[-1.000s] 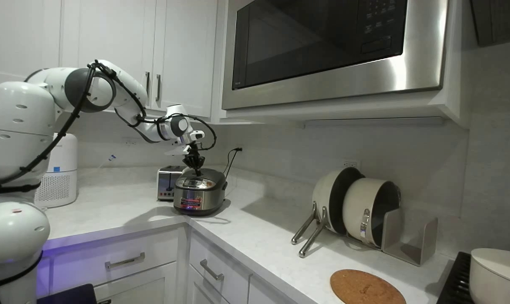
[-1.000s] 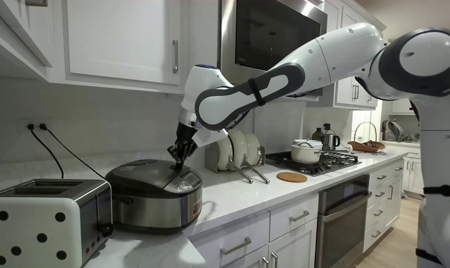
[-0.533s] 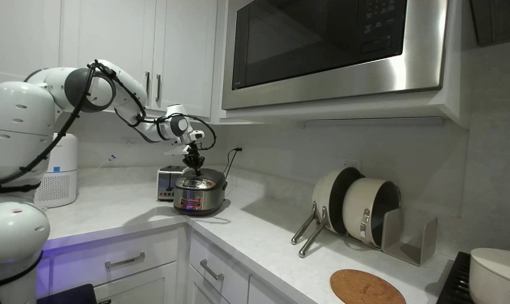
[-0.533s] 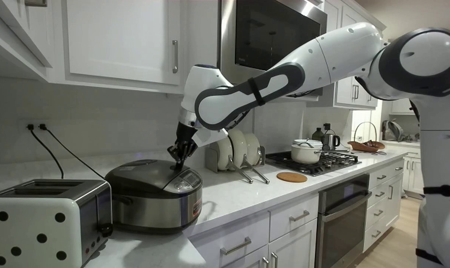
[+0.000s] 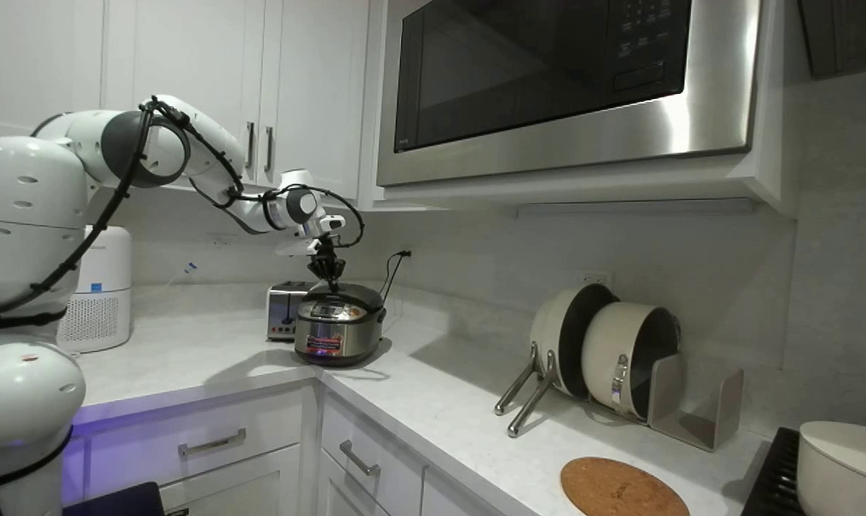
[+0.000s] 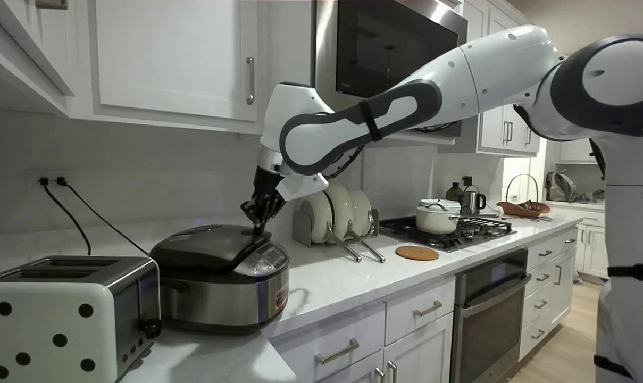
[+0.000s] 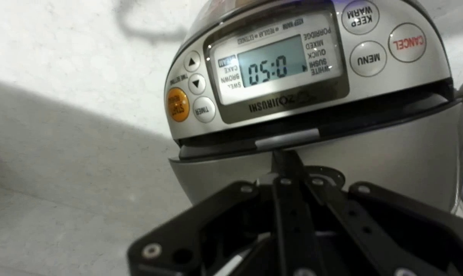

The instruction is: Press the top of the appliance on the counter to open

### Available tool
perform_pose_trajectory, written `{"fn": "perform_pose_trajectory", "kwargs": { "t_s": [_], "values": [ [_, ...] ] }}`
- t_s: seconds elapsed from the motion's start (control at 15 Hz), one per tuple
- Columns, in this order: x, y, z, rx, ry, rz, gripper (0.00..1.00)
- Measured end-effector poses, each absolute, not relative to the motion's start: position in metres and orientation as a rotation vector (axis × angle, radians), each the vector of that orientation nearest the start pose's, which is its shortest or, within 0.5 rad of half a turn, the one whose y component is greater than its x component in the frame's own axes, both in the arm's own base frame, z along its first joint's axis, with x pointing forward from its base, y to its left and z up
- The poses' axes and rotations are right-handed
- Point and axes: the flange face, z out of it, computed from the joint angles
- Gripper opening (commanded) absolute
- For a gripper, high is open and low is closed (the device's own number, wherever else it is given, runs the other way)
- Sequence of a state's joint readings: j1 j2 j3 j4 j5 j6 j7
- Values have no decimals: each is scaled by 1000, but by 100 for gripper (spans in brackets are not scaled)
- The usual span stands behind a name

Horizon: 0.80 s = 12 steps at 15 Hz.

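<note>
The appliance, a steel rice cooker (image 5: pixel 339 345), stands on the white counter (image 5: pixel 433 401) in the corner; it also shows in an exterior view (image 6: pixel 215 300). Its top, a dark silver lid (image 6: pixel 199 247), is slightly raised at the front. In the wrist view a dark gap runs between the lid (image 7: pixel 392 165) and the button panel (image 7: pixel 311 65). My gripper (image 6: pixel 259 231) points down with its fingertips on or just above the lid's front, near a round vent (image 7: pixel 329 172). In the wrist view the gripper (image 7: pixel 287 155) is shut with nothing between its fingers.
A toaster (image 6: pixel 50 319) stands beside the cooker. Power cords (image 6: pixel 95 213) run behind it to the wall outlet. Pans in a rack (image 5: pixel 690 401) and a cork mat (image 5: pixel 622 487) are farther along the counter. Upper cabinets (image 6: pixel 172 58) and the microwave (image 5: pixel 547 64) hang above.
The lid has popped up a little at the front, opening a gap behind the panel. My arm and shut gripper have risen slightly. The cooker body has not moved.
</note>
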<state>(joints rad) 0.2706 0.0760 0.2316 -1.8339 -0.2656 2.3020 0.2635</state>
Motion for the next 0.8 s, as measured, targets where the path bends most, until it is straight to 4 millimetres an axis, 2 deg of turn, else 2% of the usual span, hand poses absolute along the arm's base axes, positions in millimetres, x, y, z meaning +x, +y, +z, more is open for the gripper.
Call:
{"fn": "perform_pose_trajectory", "kwargs": {
  "t_s": [0.33,0.8],
  "values": [
    [521,283,584,-3085,-544,-692,2],
    [491,273,614,-3157,-528,-612,2]
  ]
}}
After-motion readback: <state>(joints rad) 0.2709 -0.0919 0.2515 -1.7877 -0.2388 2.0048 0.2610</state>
